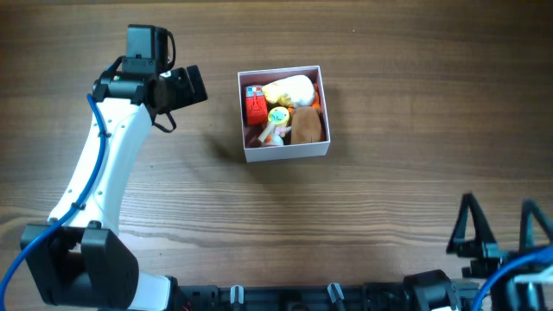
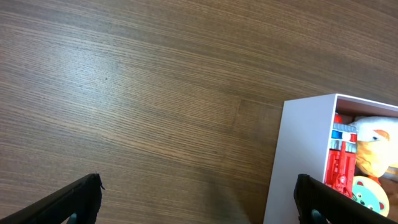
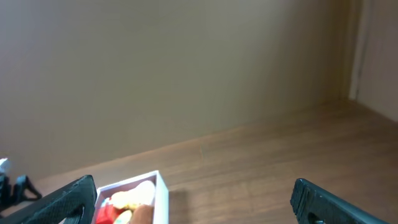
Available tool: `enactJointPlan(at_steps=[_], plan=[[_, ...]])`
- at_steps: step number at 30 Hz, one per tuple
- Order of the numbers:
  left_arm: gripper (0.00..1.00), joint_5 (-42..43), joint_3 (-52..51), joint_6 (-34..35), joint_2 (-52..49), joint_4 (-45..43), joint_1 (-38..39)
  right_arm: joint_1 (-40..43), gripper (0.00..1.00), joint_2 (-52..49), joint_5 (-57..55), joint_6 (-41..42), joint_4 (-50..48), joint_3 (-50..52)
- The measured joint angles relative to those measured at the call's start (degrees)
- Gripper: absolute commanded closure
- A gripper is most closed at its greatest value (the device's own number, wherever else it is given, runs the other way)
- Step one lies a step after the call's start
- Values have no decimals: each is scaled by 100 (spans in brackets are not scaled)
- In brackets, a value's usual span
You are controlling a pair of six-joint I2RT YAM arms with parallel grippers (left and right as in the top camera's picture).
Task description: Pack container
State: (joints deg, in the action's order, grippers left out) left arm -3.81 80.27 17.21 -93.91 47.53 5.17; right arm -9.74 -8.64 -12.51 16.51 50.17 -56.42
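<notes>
A square white box (image 1: pixel 288 152) with a dusty pink inside sat on the brown wooden table (image 1: pixel 406 78), toward the far side and near the middle. Inside it lay a red plastic toy (image 1: pixel 255 108) on the left, a yellow soft toy (image 1: pixel 290 89) at the far side, a brown soft toy (image 1: pixel 306 126) on the right, and a small round yellow and green toy (image 1: pixel 278 116) between them. The left gripper (image 1: pixel 184 86) hung just left of the box, its fingers spread wide and holding nothing. The right gripper (image 1: pixel 503 229) was at the near right corner, well apart from the box, also spread wide and empty.
</notes>
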Motion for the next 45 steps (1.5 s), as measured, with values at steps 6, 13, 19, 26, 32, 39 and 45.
enactJointPlan(at_steps=[6,13,19,26,32,39,45], plan=[[0,0,-2,0,0,0,0,557,1,483,31,129,-411,1322],[0,0,-2,0,0,-7,0,706,0,494,293,234,-2968,3097],[0,0,0,0,0,-2,0,708,1,713,398,275,-4730,4509],[0,0,0,0,0,-2,0,721,1,754,450,160,-5066,5062],[0,0,-2,0,0,-2,0,723,1,754,702,-380,-5285,5333],[0,0,-2,0,0,0,0,723,1,756,763,-509,-5077,5606],[0,0,0,0,0,0,0,723,1,756,763,-533,-5073,5606]])
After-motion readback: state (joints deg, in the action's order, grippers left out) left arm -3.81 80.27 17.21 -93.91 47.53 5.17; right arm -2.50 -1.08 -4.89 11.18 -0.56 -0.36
